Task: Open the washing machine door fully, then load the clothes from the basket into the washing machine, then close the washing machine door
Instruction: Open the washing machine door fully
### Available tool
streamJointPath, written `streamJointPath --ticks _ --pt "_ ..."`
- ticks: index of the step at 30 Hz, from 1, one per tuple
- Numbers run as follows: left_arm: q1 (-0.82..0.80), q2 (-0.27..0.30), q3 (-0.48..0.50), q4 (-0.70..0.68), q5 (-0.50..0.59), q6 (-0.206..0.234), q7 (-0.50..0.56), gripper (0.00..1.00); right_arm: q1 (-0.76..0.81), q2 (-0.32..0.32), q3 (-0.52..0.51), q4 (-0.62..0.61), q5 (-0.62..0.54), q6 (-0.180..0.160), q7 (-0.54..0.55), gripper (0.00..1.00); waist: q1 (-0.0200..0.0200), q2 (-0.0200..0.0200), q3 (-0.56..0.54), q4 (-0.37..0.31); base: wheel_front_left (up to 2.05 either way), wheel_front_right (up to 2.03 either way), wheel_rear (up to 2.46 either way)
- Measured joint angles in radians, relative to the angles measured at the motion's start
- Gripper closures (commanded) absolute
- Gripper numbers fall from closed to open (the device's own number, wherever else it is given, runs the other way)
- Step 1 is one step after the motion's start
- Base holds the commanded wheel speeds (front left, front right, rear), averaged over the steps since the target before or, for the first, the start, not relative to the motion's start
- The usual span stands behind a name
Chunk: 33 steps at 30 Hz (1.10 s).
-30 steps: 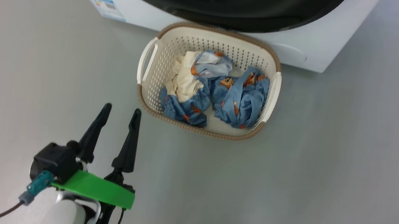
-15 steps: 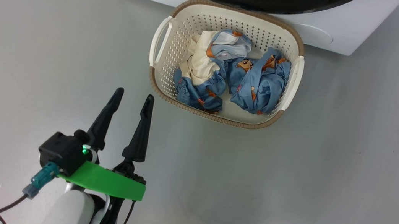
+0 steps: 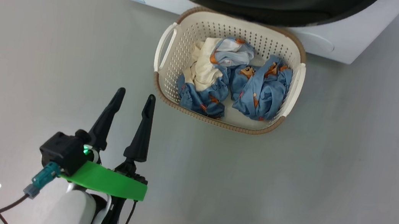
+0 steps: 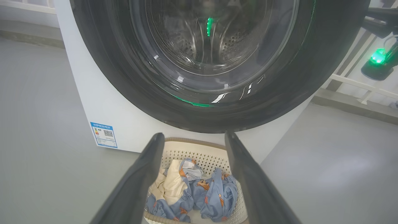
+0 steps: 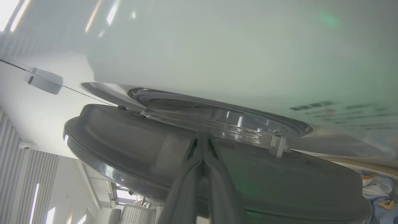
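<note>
The white washing machine (image 3: 332,41) stands at the top of the head view. Its black-ringed door (image 4: 124,93) hangs over the basket (image 3: 221,122), which sits on the floor right in front. Blue printed clothes (image 3: 259,93) and a cream piece lie in the basket. My left gripper (image 3: 136,94) is open and empty, well above the floor near the basket's near left corner, and points nearly level toward the machine's front. In the right wrist view my right gripper (image 5: 203,138) is shut, its tips at the rim of the door (image 5: 130,137), which stands slightly off the machine's front.
Grey floor (image 3: 348,185) stretches wide to the left, right and front of the basket. A blue label (image 4: 104,134) marks the machine's lower left corner. A dark part with a green light (image 4: 377,59) hangs right of the door, before a white railing.
The head camera has moved, so the whole picture shifted up and to the right. The left gripper stays open in about the same place beside the basket.
</note>
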Motion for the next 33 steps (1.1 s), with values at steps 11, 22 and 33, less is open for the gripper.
streamJointPath --ticks 11,22,33 --pt "0.014 0.000 0.004 0.005 0.002 0.000 0.000 0.00 0.108 0.027 0.002 -0.028 -0.003 0.000 0.023 1.00 0.0000 0.0000 -0.071 -0.011 0.00 0.00 0.00" --pt "0.058 0.000 0.014 0.009 0.033 0.000 0.000 0.00 0.213 0.082 0.028 -0.054 -0.003 0.000 0.067 1.00 0.0000 0.0000 -0.144 -0.021 0.00 0.00 0.00" --pt "0.150 0.002 0.041 0.032 0.076 -0.005 0.000 0.00 0.376 0.128 0.030 -0.109 0.005 0.000 0.120 1.00 0.0000 0.0000 -0.248 -0.018 0.00 0.00 0.00"
